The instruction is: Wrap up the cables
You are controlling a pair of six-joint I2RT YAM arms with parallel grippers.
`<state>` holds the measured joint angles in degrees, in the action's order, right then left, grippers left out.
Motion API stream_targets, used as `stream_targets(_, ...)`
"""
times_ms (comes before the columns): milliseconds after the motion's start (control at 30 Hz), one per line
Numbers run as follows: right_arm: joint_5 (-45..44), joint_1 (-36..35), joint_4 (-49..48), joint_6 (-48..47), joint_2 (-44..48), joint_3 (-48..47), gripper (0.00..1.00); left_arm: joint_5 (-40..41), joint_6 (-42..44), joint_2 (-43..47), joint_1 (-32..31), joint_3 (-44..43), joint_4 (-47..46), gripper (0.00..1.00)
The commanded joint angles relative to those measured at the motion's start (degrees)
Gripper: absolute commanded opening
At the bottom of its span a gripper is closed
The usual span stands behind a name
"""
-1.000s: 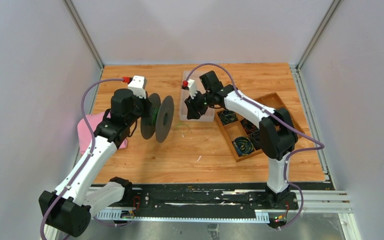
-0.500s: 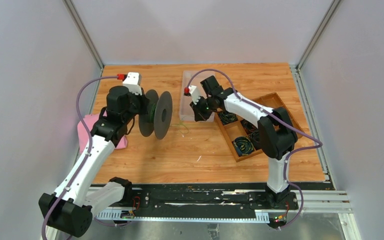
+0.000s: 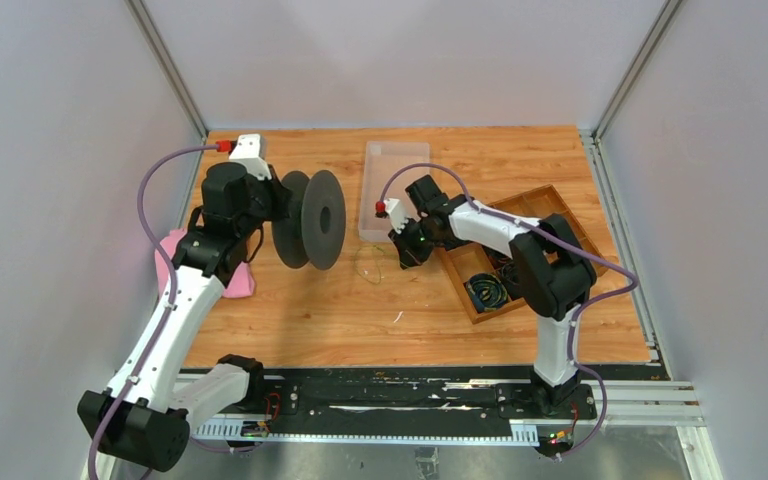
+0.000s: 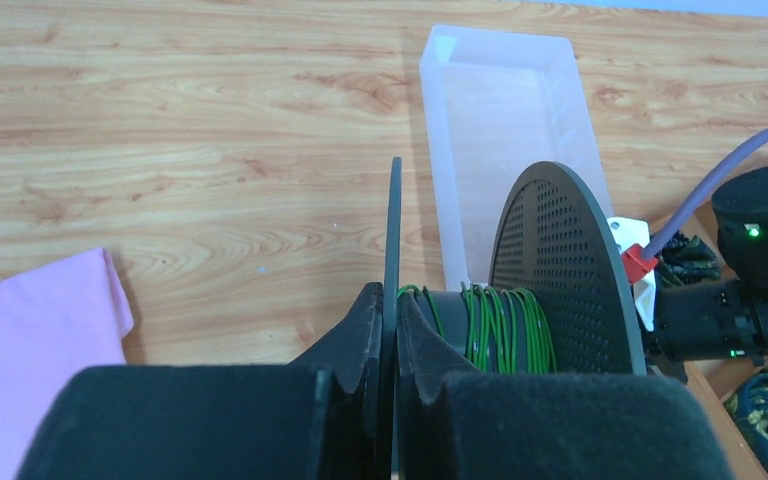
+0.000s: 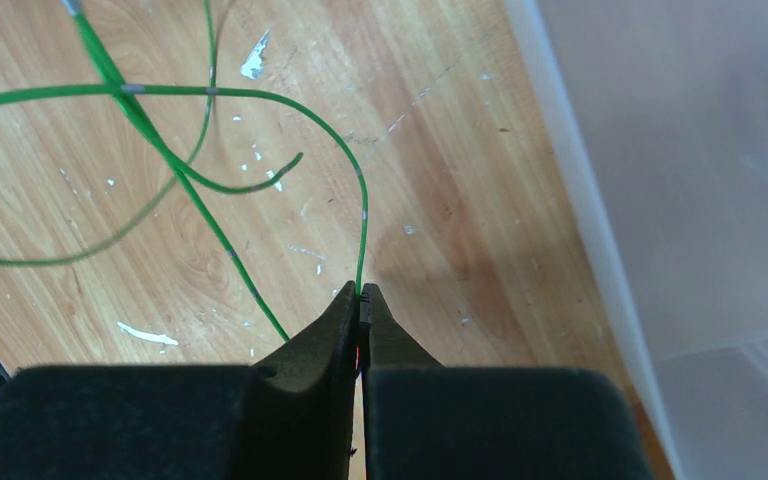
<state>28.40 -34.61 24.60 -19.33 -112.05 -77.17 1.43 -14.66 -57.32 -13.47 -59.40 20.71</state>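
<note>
Overhead view: wooden table (image 3: 310, 310), both arms reaching toward the middle of the frame.

Left gripper (image 4: 390, 300): closed on the thin near flange of a dark grey plastic spool with two perforated round flanges (image 3: 310, 218). A pad sits on each face of the disc, near its edge. The spool is held off the table with its axis roughly level, left of centre in the overhead frame.

Thin, flexible green wire (image 4: 500, 325): several turns are wound round the spool's hub, between the flanges. A loose length lies in open loops on the table, just right of and below the spool at frame centre.

Right gripper (image 5: 362, 305): jaws fully together, nipping one strand of the green wire at the very fingertips. The strand rises from the tips, arcs toward the upper left of the wrist frame and crosses other loops.

Clear rectangular plastic bin (image 3: 395, 180): upper centre, just above the right gripper; its wall fills the right of the right wrist frame.

Wooden compartment tray (image 3: 550, 205): right of centre, holding dark coiled cable bundles (image 3: 487, 290).

Pink cloth (image 4: 30, 320): left edge of the table, partly under the left arm.
</note>
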Motion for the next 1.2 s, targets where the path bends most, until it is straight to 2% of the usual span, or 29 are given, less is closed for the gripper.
stream_targets(0,2.3,0.2,0.3,0.8,3.2,3.8,0.01,5.8,-1.6,-0.1,1.9,-3.4,-3.8,0.00)
stream_targets(367,4.3,-7.8,-5.2,3.8,8.2,9.8,0.01,8.8,-3.7,-1.6,2.9,-3.7,-5.3,0.00)
stream_targets(733,4.7,-16.1,-5.4,5.5,7.3,5.5,0.01,10.3,-4.9,-3.0,3.6,-3.7,-5.9,0.01)
stream_targets(967,6.3,-21.6,-1.7,2.2,9.1,2.5,0.01,13.9,-2.6,-3.3,3.6,-2.7,-9.7,0.00)
stream_targets(1167,7.8,-23.2,2.5,0.9,9.9,-2.5,0.01,14.1,-1.2,-3.4,3.6,-1.2,-11.2,0.00)
